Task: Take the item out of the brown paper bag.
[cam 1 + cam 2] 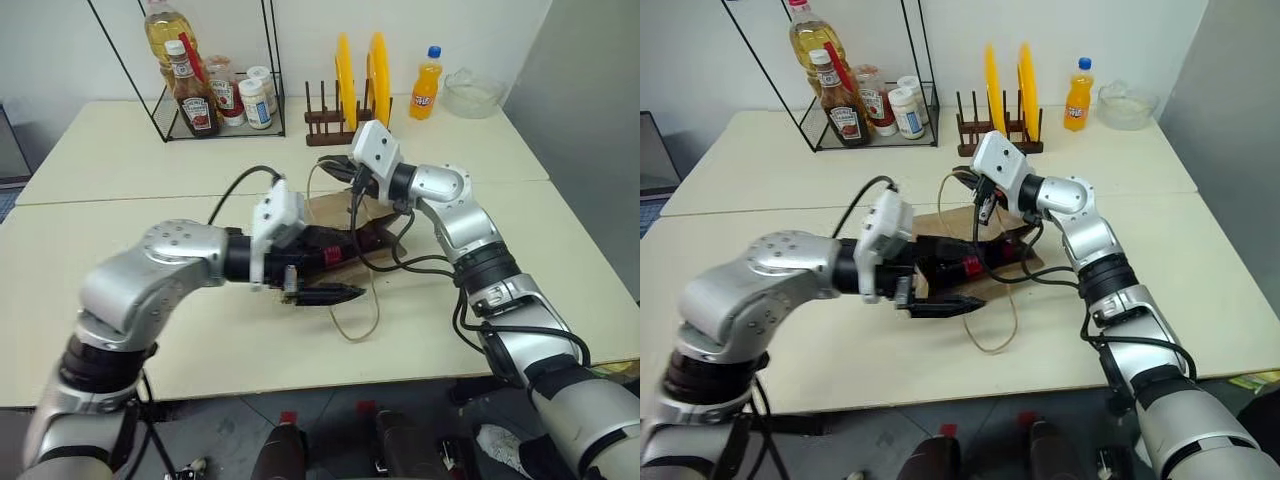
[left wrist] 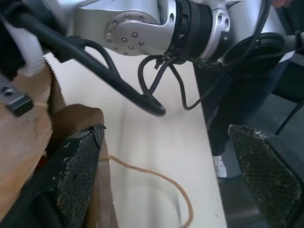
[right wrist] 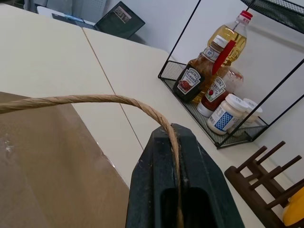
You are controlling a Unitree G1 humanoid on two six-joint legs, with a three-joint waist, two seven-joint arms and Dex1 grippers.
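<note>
heinz labels (image 3: 191,78) behind right gripper (image 3: 176,142)

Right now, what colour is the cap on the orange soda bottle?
Blue. The orange soda bottle shows it best in the left eye view.

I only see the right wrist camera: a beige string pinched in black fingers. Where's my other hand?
Observer: The left gripper is open, beside the mouth of the crumpled brown paper bag.
Operator: Is the cola in there?
Observer: A small dark plastic cola bottle with red label lies in the opening, ungripped.
Operator: Is the bag standing?
Observer: Yes, it stands on the cream table; the right gripper holds up just its beige loop handle.
</note>
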